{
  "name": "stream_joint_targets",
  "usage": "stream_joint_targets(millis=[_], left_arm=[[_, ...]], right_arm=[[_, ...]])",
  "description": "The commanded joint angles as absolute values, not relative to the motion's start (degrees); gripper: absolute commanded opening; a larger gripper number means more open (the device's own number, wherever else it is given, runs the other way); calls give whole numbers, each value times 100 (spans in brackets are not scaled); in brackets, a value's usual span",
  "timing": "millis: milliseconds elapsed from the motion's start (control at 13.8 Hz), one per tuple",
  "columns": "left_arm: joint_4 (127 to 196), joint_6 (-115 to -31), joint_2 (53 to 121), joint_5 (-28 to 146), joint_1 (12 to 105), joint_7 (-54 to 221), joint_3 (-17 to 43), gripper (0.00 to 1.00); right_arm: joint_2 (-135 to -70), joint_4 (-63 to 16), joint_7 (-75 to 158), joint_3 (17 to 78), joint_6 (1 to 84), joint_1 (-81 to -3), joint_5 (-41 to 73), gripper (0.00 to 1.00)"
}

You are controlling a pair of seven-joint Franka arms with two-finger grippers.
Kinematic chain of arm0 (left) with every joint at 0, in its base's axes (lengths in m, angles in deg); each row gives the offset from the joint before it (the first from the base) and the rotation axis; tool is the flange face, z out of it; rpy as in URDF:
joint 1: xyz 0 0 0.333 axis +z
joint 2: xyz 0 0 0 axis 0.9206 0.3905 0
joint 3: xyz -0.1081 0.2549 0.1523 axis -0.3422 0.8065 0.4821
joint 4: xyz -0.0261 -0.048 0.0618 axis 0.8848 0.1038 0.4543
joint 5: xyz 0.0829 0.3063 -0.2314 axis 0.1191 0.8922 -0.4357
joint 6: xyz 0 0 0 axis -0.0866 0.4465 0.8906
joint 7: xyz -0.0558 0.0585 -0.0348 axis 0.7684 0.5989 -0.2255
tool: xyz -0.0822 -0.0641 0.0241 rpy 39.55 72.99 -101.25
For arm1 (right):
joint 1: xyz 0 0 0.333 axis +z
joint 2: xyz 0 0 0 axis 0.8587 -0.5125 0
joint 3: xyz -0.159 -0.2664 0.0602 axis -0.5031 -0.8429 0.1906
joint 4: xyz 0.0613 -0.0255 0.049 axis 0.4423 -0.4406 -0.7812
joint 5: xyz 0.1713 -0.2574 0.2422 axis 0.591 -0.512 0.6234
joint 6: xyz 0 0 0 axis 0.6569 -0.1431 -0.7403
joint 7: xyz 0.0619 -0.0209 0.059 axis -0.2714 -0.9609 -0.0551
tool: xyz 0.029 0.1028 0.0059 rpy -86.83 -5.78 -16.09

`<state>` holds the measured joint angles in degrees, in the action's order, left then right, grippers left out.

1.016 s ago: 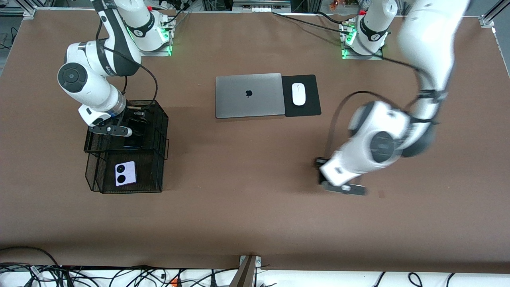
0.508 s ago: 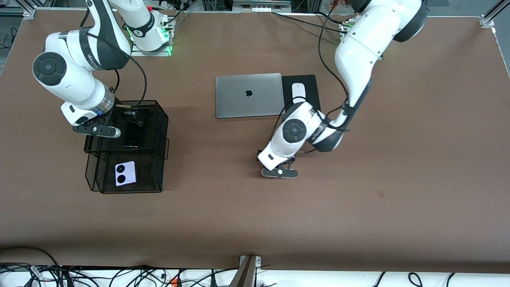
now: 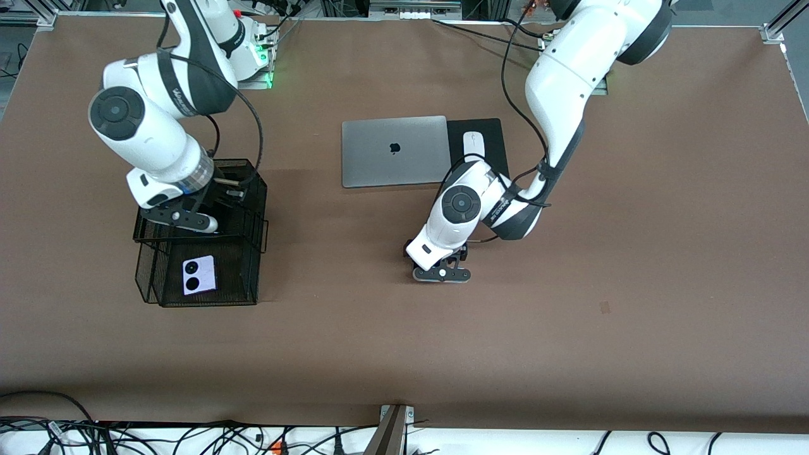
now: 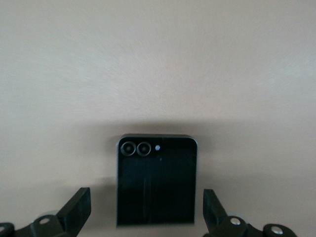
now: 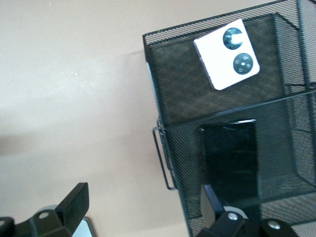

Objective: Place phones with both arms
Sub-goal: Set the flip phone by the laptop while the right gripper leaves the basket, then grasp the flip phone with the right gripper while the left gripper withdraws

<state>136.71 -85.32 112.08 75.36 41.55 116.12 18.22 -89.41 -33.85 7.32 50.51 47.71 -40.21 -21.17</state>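
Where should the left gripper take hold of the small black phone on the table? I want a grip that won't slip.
Probably across its two long side edges, coming straight down. The small black phone lies flat on the bare table, between the open fingers of the left gripper, sides free.

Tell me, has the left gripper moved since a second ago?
Yes. The left gripper swept toward the right arm's end, and it's now nearer the grey laptop, low over the table.
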Motion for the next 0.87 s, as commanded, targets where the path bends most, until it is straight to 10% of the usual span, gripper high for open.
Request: stream_joint_targets(millis=[0, 798], left_arm=[[13807, -7097, 9919, 7470, 4283, 11780, 1884, 100], [12901, -3568, 8246, 7461, 6542, 9313, 1814, 100]], right_arm=[[-9315, -3101, 263, 5053, 5032, -3843, -2144, 100], [-12249, 175, -3893, 5044, 5322, -1928, -2206, 100]])
